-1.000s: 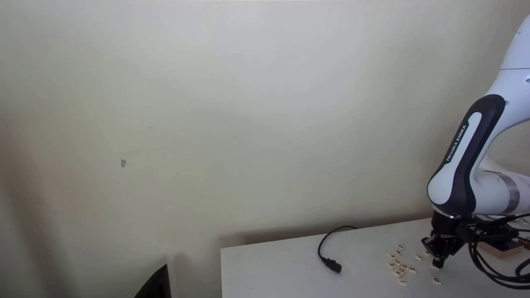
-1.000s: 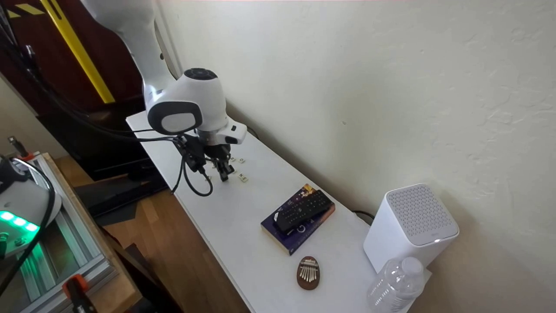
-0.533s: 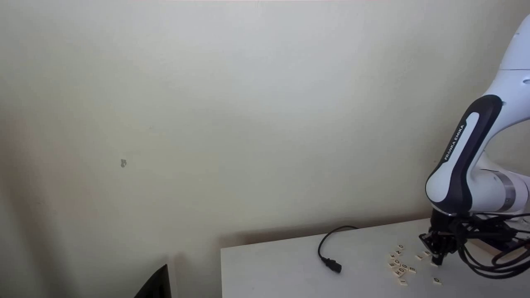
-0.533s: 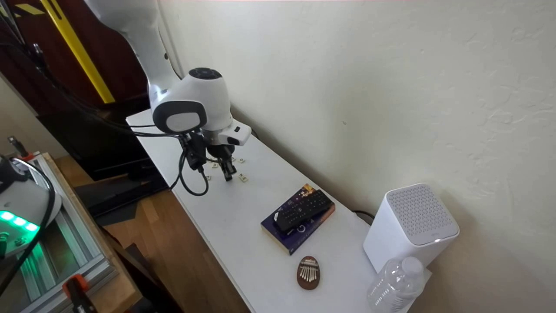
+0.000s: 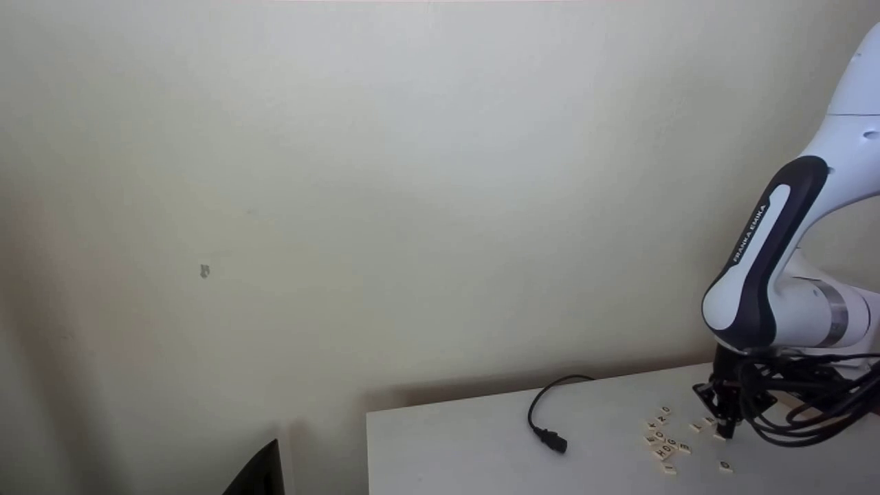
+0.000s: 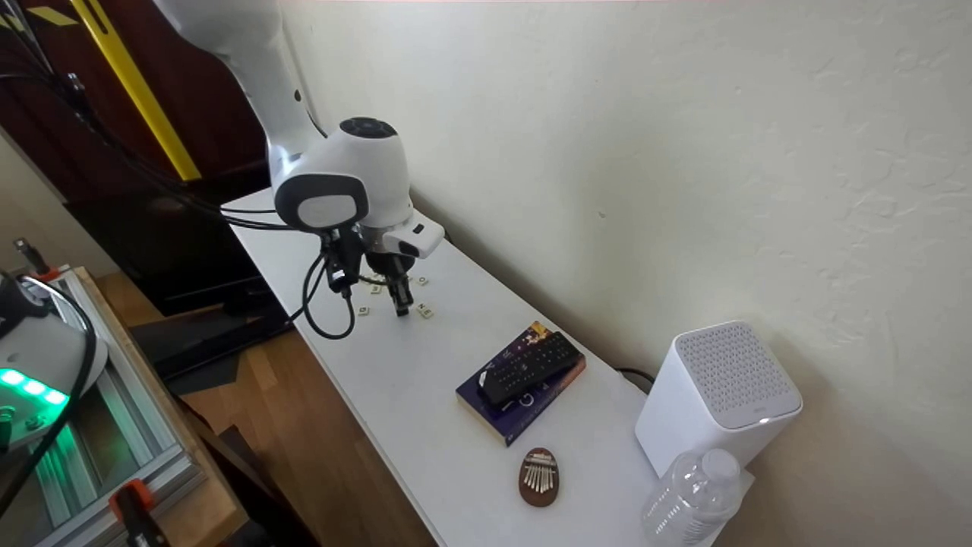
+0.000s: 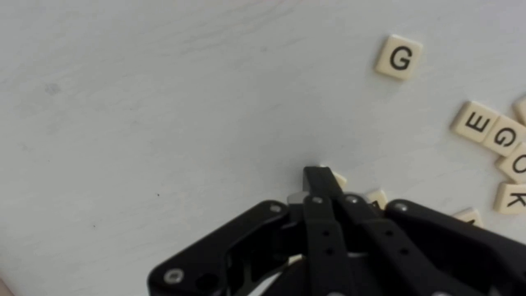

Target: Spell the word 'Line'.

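On the smooth white worktop [image 6: 425, 425] the letter tiles [image 5: 662, 453] lie scattered, flat cream squares with black capitals. The lone G tile [image 7: 399, 57] sits apart. To its right and lower in the wrist view, an E tile [image 7: 476, 122] abuts a second G tile [image 7: 504, 136]; beside that come an O tile [image 7: 520, 165] and a K tile [image 7: 511, 199], both cut by the view's edge.

Near the lone G tile, on its wall side, the gripper [image 7: 322, 174] points down, all black links and round bolts, its jaws pressed together. A half-hidden tile [image 7: 340, 180] lies by their tip; whether they touch, I cannot tell.

The glossy, rounded white arm [image 6: 342, 182] rises over the wall side of the lone G tile in both exterior views, with black cables [image 5: 797, 443] looping beside it. Left of that tile in an exterior view, well apart, lies a thin lead with a moulded plug [image 5: 552, 441].

To the tile's right in an exterior view, well apart, a ribbed-button remote [image 6: 530, 368] rests on a dark blue book [image 6: 520, 418]; farther off are an oval brown kalimba [image 6: 539, 477] with metal tines, a white boxy device [image 6: 710, 395] with a perforated top, and a clear plastic bottle [image 6: 692, 497].
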You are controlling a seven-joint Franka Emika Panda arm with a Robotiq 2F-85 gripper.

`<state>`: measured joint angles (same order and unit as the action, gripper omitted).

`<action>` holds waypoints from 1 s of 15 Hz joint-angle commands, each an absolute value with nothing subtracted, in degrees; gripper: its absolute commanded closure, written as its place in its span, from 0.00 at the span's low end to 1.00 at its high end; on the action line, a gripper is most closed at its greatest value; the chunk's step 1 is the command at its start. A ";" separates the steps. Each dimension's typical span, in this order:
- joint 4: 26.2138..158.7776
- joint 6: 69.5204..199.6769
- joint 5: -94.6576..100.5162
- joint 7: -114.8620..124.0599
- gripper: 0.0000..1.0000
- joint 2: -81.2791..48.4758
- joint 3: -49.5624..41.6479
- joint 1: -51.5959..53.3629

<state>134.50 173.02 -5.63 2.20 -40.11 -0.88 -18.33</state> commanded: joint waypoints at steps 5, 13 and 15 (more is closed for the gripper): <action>131.84 171.38 -9.41 6.05 1.00 -42.18 -1.84 -17.03; 131.20 169.39 -11.49 9.47 1.00 -42.07 -2.90 -15.29; 131.02 168.83 -11.99 10.49 1.00 -42.08 -3.32 -14.56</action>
